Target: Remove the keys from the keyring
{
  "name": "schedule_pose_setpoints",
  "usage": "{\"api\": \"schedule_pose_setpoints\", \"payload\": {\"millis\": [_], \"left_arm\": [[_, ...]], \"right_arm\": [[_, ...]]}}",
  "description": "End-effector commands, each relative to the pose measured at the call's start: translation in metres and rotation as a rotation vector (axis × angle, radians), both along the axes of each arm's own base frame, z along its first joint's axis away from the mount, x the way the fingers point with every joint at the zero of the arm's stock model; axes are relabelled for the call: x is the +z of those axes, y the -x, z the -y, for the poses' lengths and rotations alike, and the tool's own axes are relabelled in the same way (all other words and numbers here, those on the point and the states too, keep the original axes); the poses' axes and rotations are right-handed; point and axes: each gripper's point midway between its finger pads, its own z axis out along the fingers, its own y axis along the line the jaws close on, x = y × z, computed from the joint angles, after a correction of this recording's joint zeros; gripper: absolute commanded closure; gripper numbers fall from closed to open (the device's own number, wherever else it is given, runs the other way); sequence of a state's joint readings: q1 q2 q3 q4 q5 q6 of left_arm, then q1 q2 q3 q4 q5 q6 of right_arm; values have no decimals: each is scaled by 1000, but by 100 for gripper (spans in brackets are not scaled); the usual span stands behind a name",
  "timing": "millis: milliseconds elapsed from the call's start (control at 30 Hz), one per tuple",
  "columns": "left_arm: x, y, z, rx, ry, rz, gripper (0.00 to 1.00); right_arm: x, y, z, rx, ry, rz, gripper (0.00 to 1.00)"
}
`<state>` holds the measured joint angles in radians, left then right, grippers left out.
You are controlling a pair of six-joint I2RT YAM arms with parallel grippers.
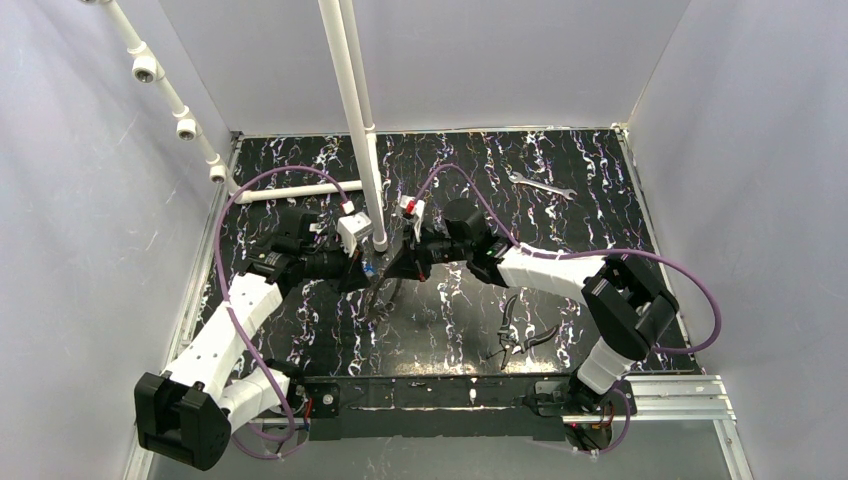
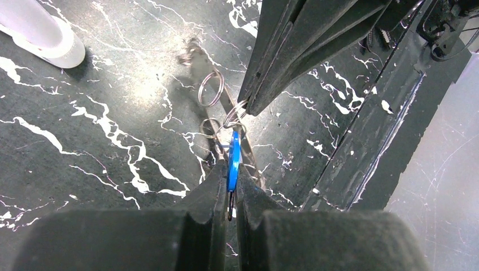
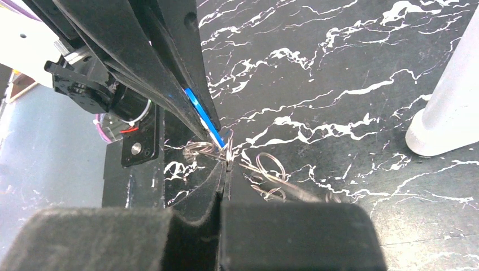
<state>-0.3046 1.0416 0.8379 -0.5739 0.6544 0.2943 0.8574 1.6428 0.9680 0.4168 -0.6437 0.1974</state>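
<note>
Beyond the key [image 2: 233, 161], white pole [image 1: 379, 240], pliers [image 1: 520, 335] aside

Centre: left gripper [image 2: 228, 172] and right gripper [image 3: 225, 169] meet tip to tip just beside the white pole [image 1: 362, 140], barring the middle.
Far right: wrench [image 1: 541, 185] lies flat.
Near right: pliers [image 1: 520, 335] lie flat.
Between them: right arm above the tabletop [image 1: 600, 230].

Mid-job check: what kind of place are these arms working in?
Probably a lab robot test cell: plain pale walls box in a black marbled tabletop, a white pipe frame stands over it, and a wrench and pliers lie loose.
</note>
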Motion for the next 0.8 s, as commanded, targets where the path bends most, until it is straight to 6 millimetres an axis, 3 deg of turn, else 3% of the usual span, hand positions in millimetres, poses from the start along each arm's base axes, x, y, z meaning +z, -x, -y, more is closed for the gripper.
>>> {"api": "schedule_pose_setpoints", "payload": {"millis": [0, 433, 767], "left_arm": [[-3, 7, 1, -5, 11, -3, 100], [-8, 3, -6, 49, -22, 3, 100], [-1, 5, -10, 87, -20, -4, 100]], "right_arm": [[21, -4, -4, 9, -91, 4, 99], [20, -17, 14, -31, -83, -2, 99], [31, -35, 51, -55, -20, 4, 99]]}}
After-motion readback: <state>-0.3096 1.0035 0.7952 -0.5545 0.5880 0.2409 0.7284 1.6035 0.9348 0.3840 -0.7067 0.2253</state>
